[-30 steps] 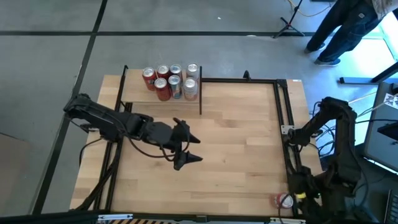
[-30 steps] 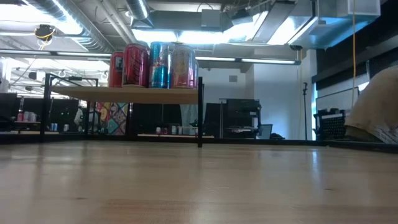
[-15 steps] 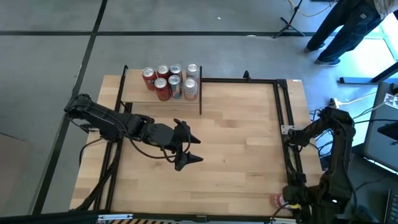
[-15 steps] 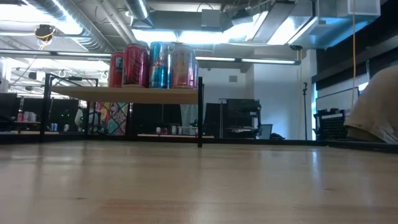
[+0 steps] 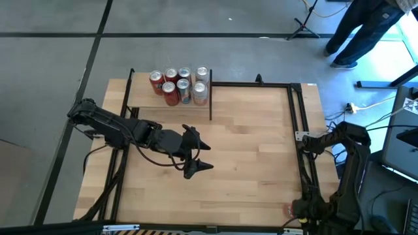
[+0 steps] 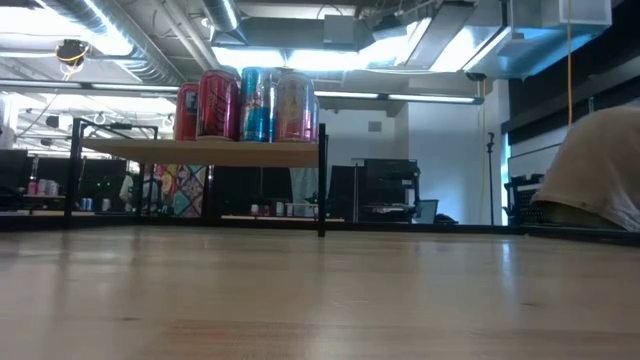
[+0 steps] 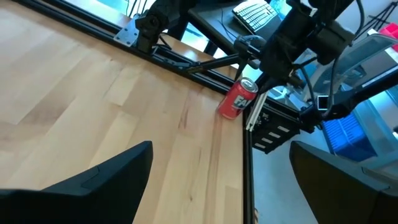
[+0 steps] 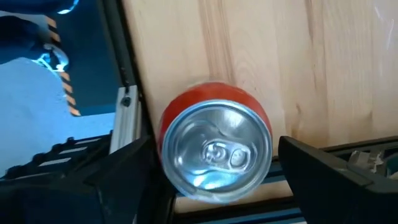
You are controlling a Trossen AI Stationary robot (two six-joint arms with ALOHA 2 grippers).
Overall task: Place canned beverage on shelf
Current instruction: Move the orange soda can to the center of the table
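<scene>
The red can [image 8: 216, 142] stands upright directly beneath the right gripper [image 8: 211, 171], jaws spread wide either side, not yet gripping

- Red can [image 7: 236, 99] at the bench corner: white lettering on its side, partly visible, not legible.
- Cans on shelf [image 6: 246, 105]: printing unreadable.

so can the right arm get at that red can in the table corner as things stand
Probably yes: the right gripper hangs right above the red can, fingers open on either side, and nothing lies between them.
</scene>
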